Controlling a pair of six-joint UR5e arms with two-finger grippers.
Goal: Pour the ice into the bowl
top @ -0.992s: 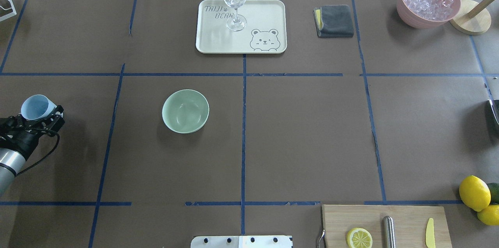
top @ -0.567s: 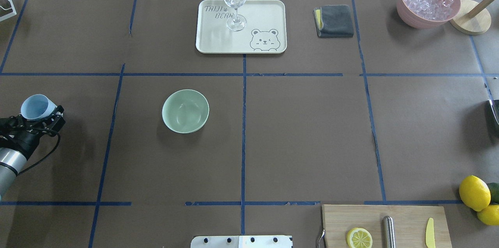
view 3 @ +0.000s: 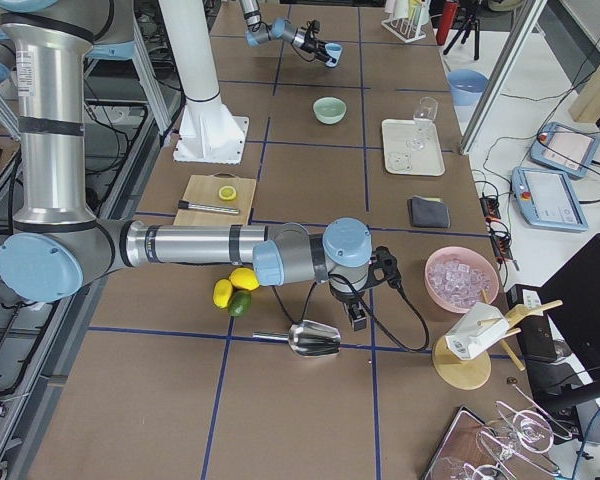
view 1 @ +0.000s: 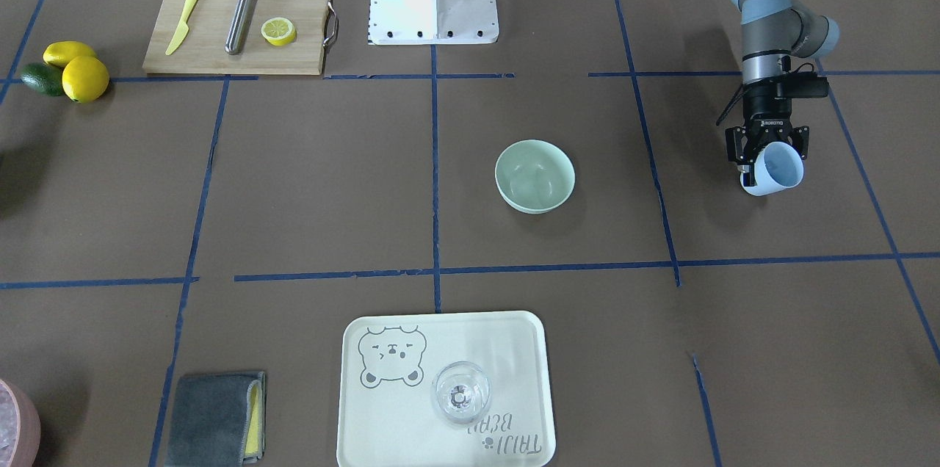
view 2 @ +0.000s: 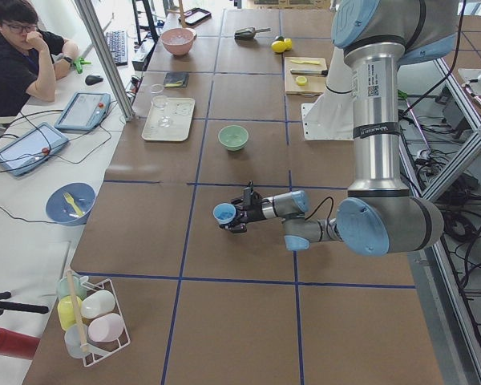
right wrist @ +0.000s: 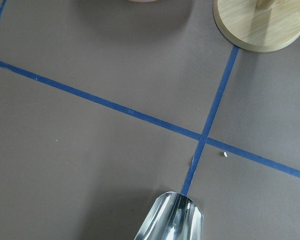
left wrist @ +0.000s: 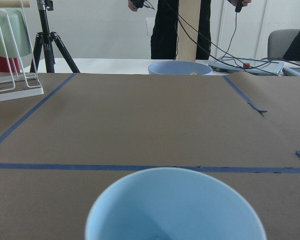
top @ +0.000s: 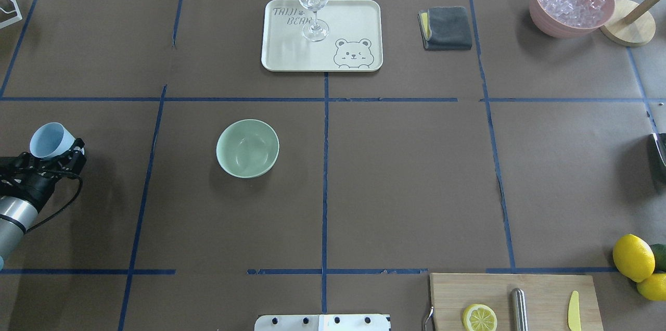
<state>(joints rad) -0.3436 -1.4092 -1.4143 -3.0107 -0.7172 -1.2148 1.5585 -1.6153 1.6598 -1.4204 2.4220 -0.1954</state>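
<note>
Bowl (top: 247, 148), pale green and round, is standing upright on the brown table, just left of the centre tape line in the overhead view, where you are looking straight into its smooth inside. The left gripper (top: 54, 156) is closing its fingers on the base of a light blue cup (top: 49, 141) near the table's left edge, well apart from the bowl. The cup is tilting, with its mouth pointing back toward the wrist. In the left wrist view you are seeing the cup's pale blue inner wall, but you cannot tell whether any ice is lying at the bottom. The right gripper (view 3: 358, 318) is hanging well above the table's right end, just beside a metal scoop (right wrist: 172, 217). Its fingers are open. Along the far side, a wine glass (top: 313, 3) is standing on a cream tray (top: 354, 18). A folded grey cloth (top: 447, 27) is lying to its right, and a pink tub (top: 556, 32) of ice cubes is sitting in the corner. On the near side, a cutting board (top: 546, 300) is lying beside the lemons (top: 633, 257).
</note>
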